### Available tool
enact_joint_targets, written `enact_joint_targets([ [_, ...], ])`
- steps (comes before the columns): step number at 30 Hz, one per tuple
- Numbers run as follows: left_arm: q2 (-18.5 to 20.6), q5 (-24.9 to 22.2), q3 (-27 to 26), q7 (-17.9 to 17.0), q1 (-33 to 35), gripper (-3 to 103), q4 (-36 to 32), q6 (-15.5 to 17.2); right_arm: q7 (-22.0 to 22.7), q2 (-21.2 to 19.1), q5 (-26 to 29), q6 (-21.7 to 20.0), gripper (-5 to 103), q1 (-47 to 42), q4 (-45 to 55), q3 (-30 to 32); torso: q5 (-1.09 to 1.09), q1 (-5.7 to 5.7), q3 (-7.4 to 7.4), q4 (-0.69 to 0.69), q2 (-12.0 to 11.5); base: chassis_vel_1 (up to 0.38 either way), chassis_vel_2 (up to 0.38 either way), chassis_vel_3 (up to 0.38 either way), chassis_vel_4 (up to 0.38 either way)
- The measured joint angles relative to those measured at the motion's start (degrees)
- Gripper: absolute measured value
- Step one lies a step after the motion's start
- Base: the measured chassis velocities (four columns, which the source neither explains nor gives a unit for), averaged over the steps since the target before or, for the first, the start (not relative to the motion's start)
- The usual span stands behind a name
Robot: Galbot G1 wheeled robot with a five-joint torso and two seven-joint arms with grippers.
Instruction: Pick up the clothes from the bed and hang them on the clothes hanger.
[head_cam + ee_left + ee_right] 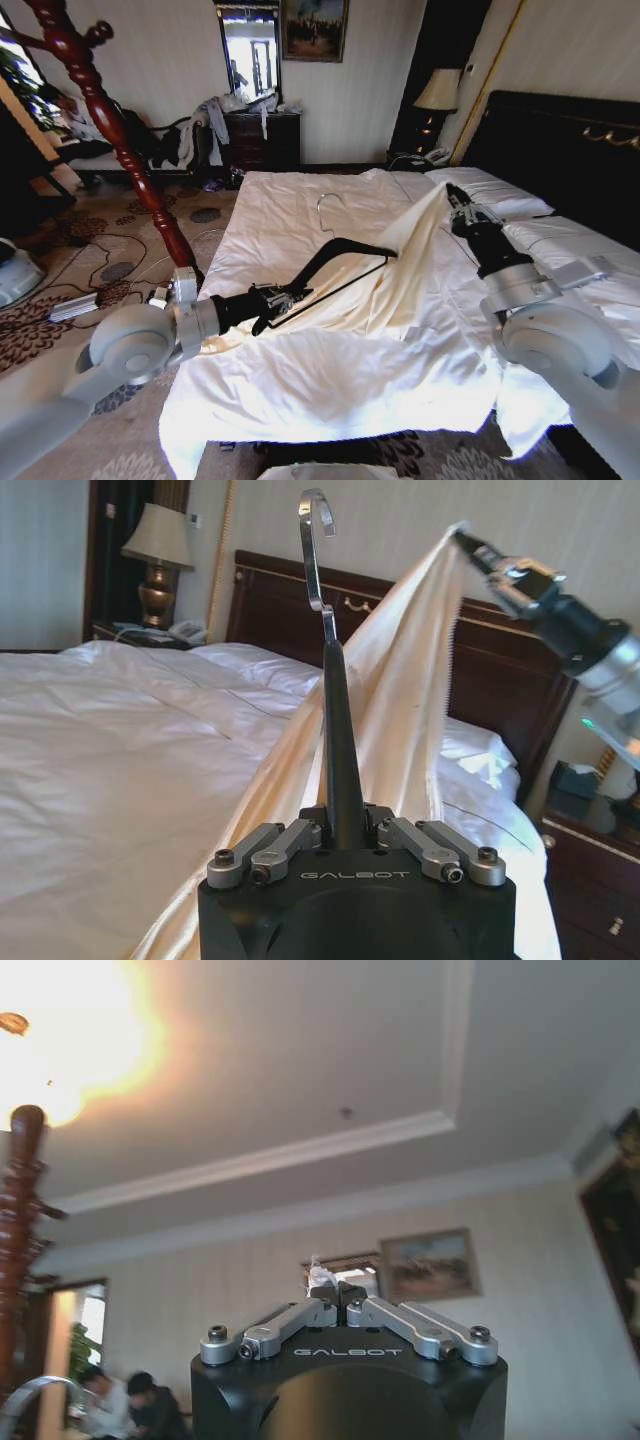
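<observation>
- Shirt: the cream garment is pulled up off the bed into a tall peak, its top pinched near the headboard side while its lower folds trail across the white duvet toward the foot. It reads as thin, light and limp; it will likely sag, swing and slide wherever it is not pinched, so a hold on a seam, collar or shoulder edge should be safer than on loose cloth.
- Bed: the white duvet is close in tone to the shirt, so where fabric ends and bedding begins is hard to make out low down.
- Clothes hanger: black, stiff and slim, with its silver hook pointing up and 1 arm reaching into the raised cloth. I cannot tell whether that arm is inside a sleeve or neck opening or merely against the fabric.
- Right end effector: clenched on the shirt's peak, with a scrap of pale cloth between its tips in the right wrist view. Which part of the shirt it holds is hidden by folds.
- Left end effector: over the bed's near left side, clamped on the hanger's shoulder arm, near its left end. It looks rigid enough to steer from that 1 hold.
</observation>
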Motion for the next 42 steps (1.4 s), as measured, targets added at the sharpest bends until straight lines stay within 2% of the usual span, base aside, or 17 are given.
enact_joint_targets([
  [7,-1.5,0.0,0.6,-0.1,1.2,18,-0.3,0.1,-2.1,-0.5,-0.5,1.5,0,0.0,0.1,0.0,-0.01,0.0,0.0,-0.01,0.0,0.0,0.0,0.0,0.0],
  [16,-2.4,-2.1,1.0,-0.6,2.2,18,-2.9,0.3,0.1,-1.5,-1.0,0.8,0,0.5,-2.1,-0.4,0.01,0.0,0.0,0.0,0.0,0.0,0.0,0.0,0.0],
  [22,-4.7,-1.3,5.1,-0.5,1.5,18,-2.3,0.6,0.4,-2.3,-0.9,1.0,0,1.2,-4.0,-0.5,0.01,0.0,0.0,0.0,0.0,0.0,0.0,0.0,0.0],
  [27,-8.0,0.9,8.8,-0.2,-0.2,18,0.2,0.5,0.7,-3.0,0.3,1.6,0,1.6,-4.4,-0.6,0.0,0.0,0.0,0.0,0.0,0.0,0.0,0.0,0.0],
  [30,-11.2,3.5,11.5,0.2,-2.5,18,4.3,0.2,-0.6,-3.8,1.0,2.9,0,1.3,-3.3,-0.9,0.0,0.0,0.0,-0.01,0.0,0.0,0.0,0.0,0.0],
  [32,-12.0,3.9,12.0,0.3,-3.2,18,5.4,0.2,-1.1,-4.1,1.1,3.3,0,1.3,-3.0,-1.0,0.0,0.0,0.0,0.0,0.0,0.0,0.0,0.0,0.0],
  [34,-14.4,4.7,13.8,0.5,-6.1,18,9.2,0.1,-3.2,-5.2,1.1,4.6,0,1.0,-2.5,-1.0,-0.01,0.0,0.0,0.01,0.0,0.0,0.0,0.0,0.0],
  [42,-19.7,5.9,18.9,0.7,-13.6,18,16.3,-0.2,-5.8,-6.8,0.8,5.9,0,0.0,-1.5,-1.6,0.0,0.0,0.01,0.0,0.0,0.0,0.0,0.0,0.0],
])
